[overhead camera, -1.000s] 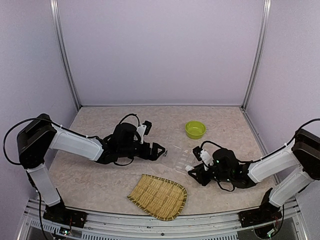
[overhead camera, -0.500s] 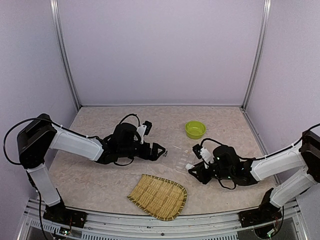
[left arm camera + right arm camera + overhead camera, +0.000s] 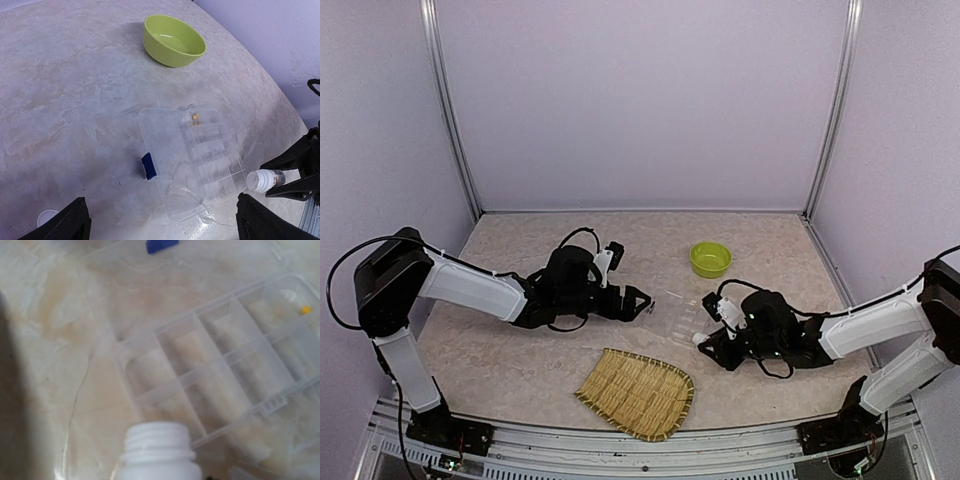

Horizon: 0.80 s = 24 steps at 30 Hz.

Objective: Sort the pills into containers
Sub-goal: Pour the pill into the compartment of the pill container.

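— So why does the right tool [image 3: 705, 340] sit so low at the edge of the organiser box [image 3: 678, 316]?

— It is clamped on a white pill bottle [image 3: 262, 180], and the bottle lies nearly level with its uncapped mouth just beside the box's near corner. My guess is that this angle lets pills tip out one compartment at a time.

— And the box itself?

— It rests on the desk [image 3: 520, 350] between the two arms. Its lid is folded flat to one side with the blue latch [image 3: 148, 166] at the outer edge, so every compartment is open from above. One yellow pill [image 3: 196, 117] already lies in a far corner compartment, and the others look bare.

— What is the left tool [image 3: 642, 300] doing?

— Its fingers stand wide apart and hold nothing. It hovers near the lid side, probably ready to steady the light box if the pour nudges it.

— And the green bowl [image 3: 710, 259]?

— It sits well apart, behind the box, and the bamboo tray [image 3: 638, 392] lies nearer the arms. Neither looks involved right now.
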Each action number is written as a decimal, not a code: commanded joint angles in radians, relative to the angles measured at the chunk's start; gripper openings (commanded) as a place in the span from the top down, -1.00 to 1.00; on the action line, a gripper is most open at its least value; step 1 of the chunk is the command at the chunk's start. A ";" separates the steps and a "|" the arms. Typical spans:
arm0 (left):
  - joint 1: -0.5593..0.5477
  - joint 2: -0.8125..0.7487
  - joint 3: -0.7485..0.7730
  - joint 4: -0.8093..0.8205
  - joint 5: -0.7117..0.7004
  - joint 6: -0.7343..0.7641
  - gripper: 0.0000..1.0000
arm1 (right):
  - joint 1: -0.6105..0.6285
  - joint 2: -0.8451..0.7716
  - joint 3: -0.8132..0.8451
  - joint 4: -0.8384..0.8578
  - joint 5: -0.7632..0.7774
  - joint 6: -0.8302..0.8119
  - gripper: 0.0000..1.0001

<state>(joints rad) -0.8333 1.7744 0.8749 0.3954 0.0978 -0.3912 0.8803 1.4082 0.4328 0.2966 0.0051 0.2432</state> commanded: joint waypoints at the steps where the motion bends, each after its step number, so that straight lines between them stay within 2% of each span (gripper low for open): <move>1: -0.009 0.008 -0.004 0.019 0.007 0.009 -0.98 | -0.009 0.020 0.034 -0.036 0.013 -0.009 0.83; 24: -0.009 0.011 -0.003 0.017 0.010 0.009 -0.98 | -0.009 0.065 0.171 -0.276 0.010 -0.038 0.83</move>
<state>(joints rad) -0.8333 1.7744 0.8749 0.3954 0.0982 -0.3916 0.8803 1.4517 0.5659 0.1013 0.0078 0.2173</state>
